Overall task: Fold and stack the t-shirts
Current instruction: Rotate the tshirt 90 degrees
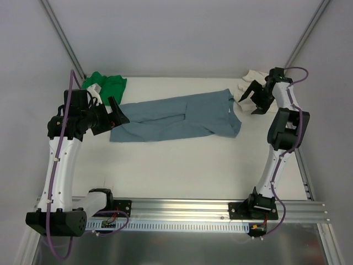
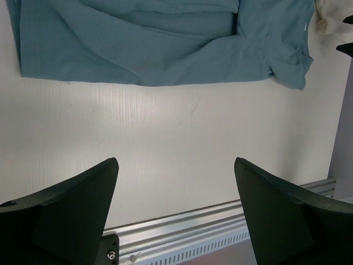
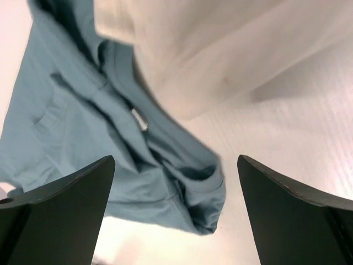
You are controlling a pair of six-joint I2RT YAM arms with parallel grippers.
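The blue-grey t-shirt (image 1: 176, 117) lies stretched across the table's middle, folded lengthwise and rumpled at its right end. It also shows in the left wrist view (image 2: 160, 41) and in the right wrist view (image 3: 83, 127), where its white neck tag (image 3: 139, 119) shows. The green t-shirt (image 1: 107, 85) is bunched at the back left. The cream-white t-shirt (image 1: 248, 83) is bunched at the back right and fills the top of the right wrist view (image 3: 220, 49). My left gripper (image 1: 113, 113) is open and empty by the blue shirt's left end. My right gripper (image 1: 255, 99) is open and empty above the blue shirt's right end.
The white table (image 1: 182, 171) has an aluminium rail (image 1: 182, 212) along its near edge, which also shows in the left wrist view (image 2: 220, 232). Grey walls and frame posts close in the back and sides.
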